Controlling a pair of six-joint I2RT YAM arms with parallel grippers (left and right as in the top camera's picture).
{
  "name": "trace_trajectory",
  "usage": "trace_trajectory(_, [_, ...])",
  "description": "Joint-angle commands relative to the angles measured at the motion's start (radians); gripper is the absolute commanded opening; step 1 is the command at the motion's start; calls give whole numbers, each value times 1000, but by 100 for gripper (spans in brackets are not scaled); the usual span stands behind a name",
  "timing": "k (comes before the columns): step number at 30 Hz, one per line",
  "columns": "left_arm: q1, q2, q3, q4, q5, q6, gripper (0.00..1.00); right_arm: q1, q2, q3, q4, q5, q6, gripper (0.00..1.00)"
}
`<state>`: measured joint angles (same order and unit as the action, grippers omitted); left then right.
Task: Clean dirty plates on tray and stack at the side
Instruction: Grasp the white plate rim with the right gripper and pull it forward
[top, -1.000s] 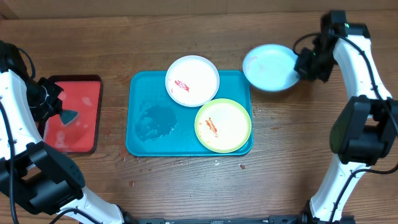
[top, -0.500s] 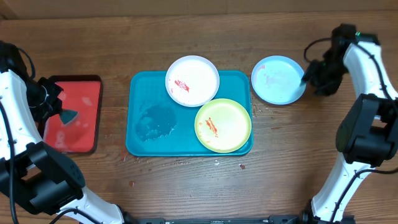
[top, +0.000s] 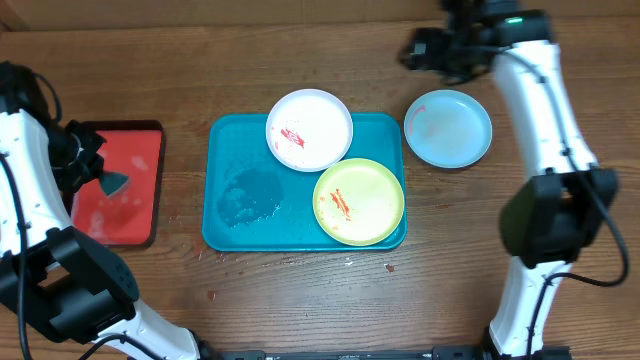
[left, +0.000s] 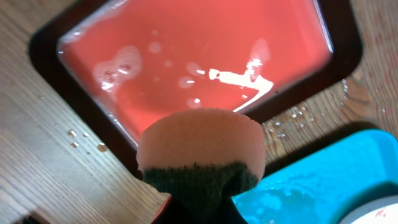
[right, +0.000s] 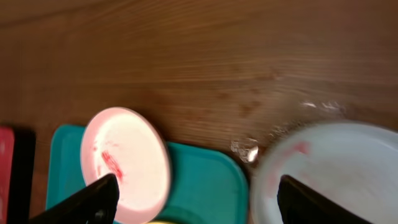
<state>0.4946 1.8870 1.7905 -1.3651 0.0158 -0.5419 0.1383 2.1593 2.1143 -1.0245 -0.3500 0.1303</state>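
left pincer (left: 194, 206): clamping sponge (left: 200, 142), dark scouring side toward fingers; hanging over near rim of red tray (left: 186, 56), water pooling in it.
right pincer (right: 198, 186): gaping wide, gripping nothing; hovering above bare worktop (top: 300, 300) beyond tray's far right corner.
blue plate (top: 448, 128): lying flat on worktop just right of tray (top: 240, 215), off it; faint pink trace showing near left rim.
white plate (top: 309, 130): sitting at tray's far edge, overhanging rim; red smear showing left of centre.
green plate (top: 359, 201): lying in tray's near right corner, smear showing; rim meeting or nearly meeting white plate, cannot tell which.
tray: wet patch glistening in left half.
risk, tipping: white plate likely rocking or sliding off rim during scrubbing, being propped unevenly.
risk, slipping: wet plastic probably skating under sponge pressure, nothing pinning it; tray itself possibly shifting.
risk, knock-on: pushing one plate likely nudging its neighbour, both lying so close.
risk, dirty stack: pink trace on blue plate possibly transferring to next plate going on top.
risk, dripping: soaked sponge likely trailing water across worktop while crossing to tray.
risk, clash: both arms possibly crowding over tray when reaching in together.
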Motion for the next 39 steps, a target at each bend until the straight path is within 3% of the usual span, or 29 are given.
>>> trace_trajectory(1, [-40, -15, 18, 6, 4, 27, 4, 108, 55, -49, 70, 131, -35, 82])
trace_trajectory(9, [-92, -15, 18, 13, 3, 48, 4, 289, 201, -52, 161, 425, -113, 67])
trace_trajectory(16, [-114, -15, 18, 20, 3, 49, 4, 310, 240, -54, 180, 397, -132, 58])
trace_trajectory(20, [-117, -15, 18, 21, 3, 48, 4, 310, 241, -55, 183, 397, -135, 45])
trace_trajectory(32, [-117, -15, 18, 24, 3, 48, 4, 310, 242, -100, 209, 344, -131, 34])
trace_trajectory(39, [-117, -13, 18, 24, 3, 49, 4, 321, 242, -93, 207, 344, -127, 4])
